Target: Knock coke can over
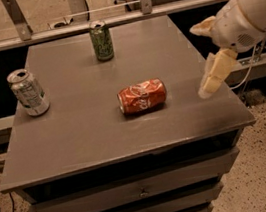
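Observation:
The coke can point(141, 96), red-orange with white script, lies on its side near the middle of the grey table point(77, 137). It looks a little dented. My gripper point(200, 61) hangs over the table's right edge, well to the right of the can and not touching it. Its two pale fingers point(217, 71) stand apart, and nothing is between them. The white arm reaches in from the upper right.
A green can point(101, 41) stands upright at the back of the table. A silver-white can point(28, 92) stands upright at the left side. A metal rail point(108, 21) runs behind the table. Drawers point(142, 192) sit below the tabletop.

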`<state>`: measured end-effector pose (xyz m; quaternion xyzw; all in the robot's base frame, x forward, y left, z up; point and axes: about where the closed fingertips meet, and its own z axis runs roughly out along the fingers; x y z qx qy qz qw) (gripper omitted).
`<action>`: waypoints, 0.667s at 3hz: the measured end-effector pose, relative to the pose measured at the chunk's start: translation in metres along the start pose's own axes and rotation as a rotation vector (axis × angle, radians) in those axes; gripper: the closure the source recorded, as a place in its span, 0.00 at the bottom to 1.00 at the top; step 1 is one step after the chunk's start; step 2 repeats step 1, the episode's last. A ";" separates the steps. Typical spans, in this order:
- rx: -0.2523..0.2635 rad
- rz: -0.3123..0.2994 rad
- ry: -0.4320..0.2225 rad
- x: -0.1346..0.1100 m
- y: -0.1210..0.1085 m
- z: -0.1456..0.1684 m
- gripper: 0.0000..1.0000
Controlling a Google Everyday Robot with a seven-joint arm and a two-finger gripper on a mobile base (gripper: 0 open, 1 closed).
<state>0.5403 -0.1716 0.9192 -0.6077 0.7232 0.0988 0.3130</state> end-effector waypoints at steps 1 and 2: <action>0.016 0.001 -0.006 0.001 -0.003 -0.008 0.00; 0.016 0.001 -0.006 0.001 -0.003 -0.008 0.00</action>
